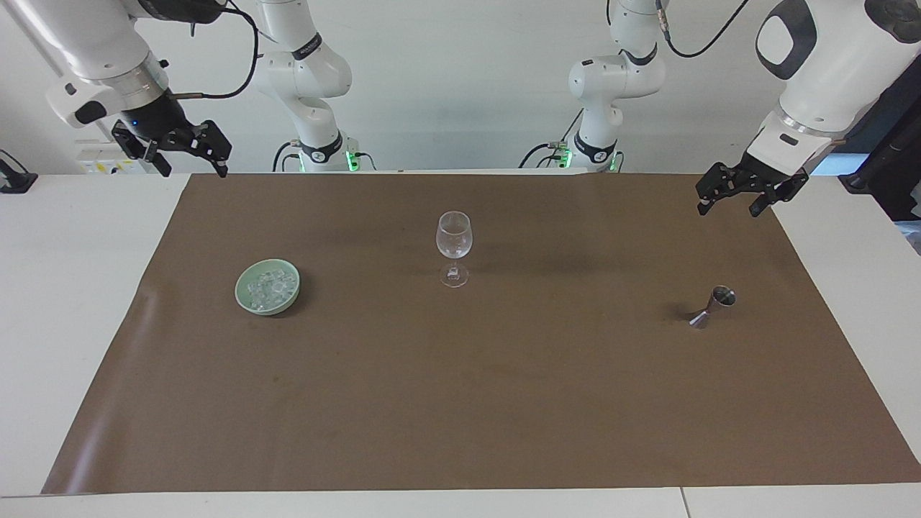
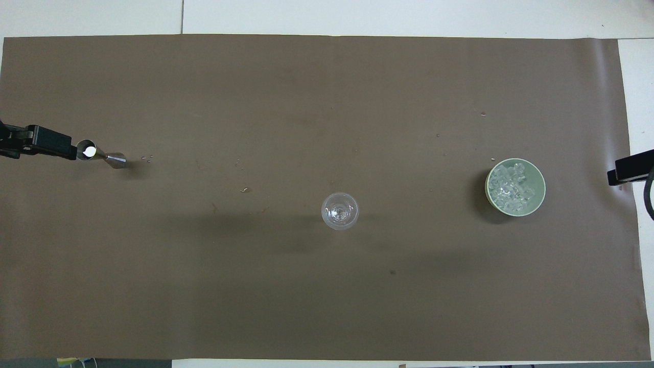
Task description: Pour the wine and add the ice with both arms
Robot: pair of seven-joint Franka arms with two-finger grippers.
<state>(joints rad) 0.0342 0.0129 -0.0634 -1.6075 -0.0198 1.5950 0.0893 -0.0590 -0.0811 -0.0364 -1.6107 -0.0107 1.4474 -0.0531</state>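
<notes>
From across the table, my left gripper (image 1: 734,201) and my right gripper (image 1: 185,152) both hang with fingers spread wide and empty over the robots' edge of the brown mat (image 1: 460,403), one near each corner, while the ice (image 1: 268,289) lies heaped in the pale green bowl (image 1: 245,296) toward my right arm's end, the stemmed glass (image 1: 454,244) stands upright mid-mat, and a metal jigger (image 1: 714,305) stands toward my left arm's end. From overhead, the ice (image 2: 513,188) fills the bowl (image 2: 537,200), with no long axis to speak of; the glass (image 2: 340,210) sits between it and the jigger (image 2: 99,153), all well apart, and only the tips of my left gripper (image 2: 36,141) and right gripper (image 2: 629,169) show at the mat's ends.

High facing camera, steep overhead camera, both covering the brown mat (image 1: 460,403)
</notes>
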